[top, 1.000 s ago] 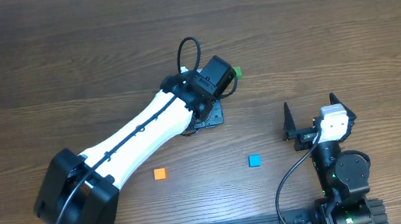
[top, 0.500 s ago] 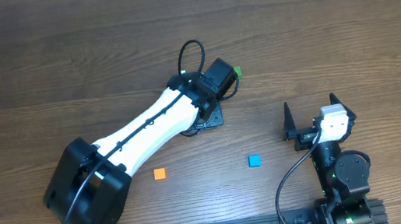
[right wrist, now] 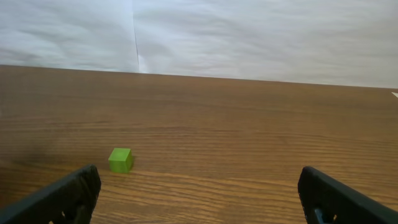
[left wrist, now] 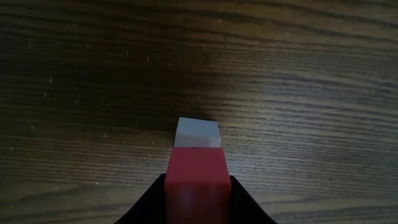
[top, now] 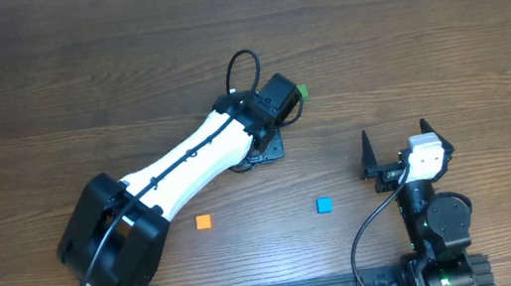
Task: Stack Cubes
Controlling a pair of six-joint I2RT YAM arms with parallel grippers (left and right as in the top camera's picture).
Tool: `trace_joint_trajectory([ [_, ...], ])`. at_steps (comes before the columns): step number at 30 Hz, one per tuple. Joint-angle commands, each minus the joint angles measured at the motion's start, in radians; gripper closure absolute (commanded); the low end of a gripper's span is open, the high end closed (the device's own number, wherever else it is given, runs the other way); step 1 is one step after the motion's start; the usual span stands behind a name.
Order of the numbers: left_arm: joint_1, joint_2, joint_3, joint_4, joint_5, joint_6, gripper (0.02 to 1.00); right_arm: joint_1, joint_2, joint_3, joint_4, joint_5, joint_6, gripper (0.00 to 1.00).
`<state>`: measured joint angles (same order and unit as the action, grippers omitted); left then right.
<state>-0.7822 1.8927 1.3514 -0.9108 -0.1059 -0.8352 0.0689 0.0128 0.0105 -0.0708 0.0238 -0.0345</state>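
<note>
Left claw (left wrist: 198,184): shut tight on the red cube (left wrist: 196,167), out over the middle of the table (left wrist: 311,93).
Red cube: held between the two fingers, very near the white cube (left wrist: 198,133). I can't tell if the two cubes touch.
White cube: sits flat on the table, just past the red one.
Right claw (top: 396,141): open wide with nothing in it, near its own base.
Green cube (right wrist: 120,159): on the table, close to where the left claw is.
Orange cube (top: 205,222) and blue cube (top: 324,205): down near the arm bases, well apart from each other.
Worry one: the red cube may not be right over the white one. If the claw lets go off to one side, the red cube could tip and fall off.
Worry two: if the claw goes too low, it could bump the white cube. That cube looks small and light, so it would likely slide away.
Worry three: the green cube is close by, and the arm could knock it.
</note>
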Motion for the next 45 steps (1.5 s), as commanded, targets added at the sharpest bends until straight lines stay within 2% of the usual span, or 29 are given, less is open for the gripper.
trace_joint_trajectory([
  [1, 0.008, 0.032, -0.010, 0.008, -0.015, -0.018, 0.976, -0.006, -0.007, -0.005, -0.002, -0.004, -0.005, 0.007],
  [39, 0.025, 0.060, -0.010, 0.021, 0.031, -0.011, 0.972, -0.006, -0.007, -0.005, -0.002, -0.004, -0.005, 0.007],
  [41, 0.025, 0.060, -0.010, 0.021, 0.035, -0.011, 0.895, -0.006, -0.007, -0.005, -0.002, -0.004, -0.005, 0.009],
  [42, 0.025, 0.060, -0.010, 0.021, 0.038, -0.011, 0.785, -0.006, -0.007, -0.005, -0.002, -0.004, -0.005, 0.007],
  [45, 0.025, 0.060, -0.010, 0.021, 0.038, -0.011, 0.625, -0.006, -0.007, -0.005, -0.002, -0.004, -0.005, 0.009],
])
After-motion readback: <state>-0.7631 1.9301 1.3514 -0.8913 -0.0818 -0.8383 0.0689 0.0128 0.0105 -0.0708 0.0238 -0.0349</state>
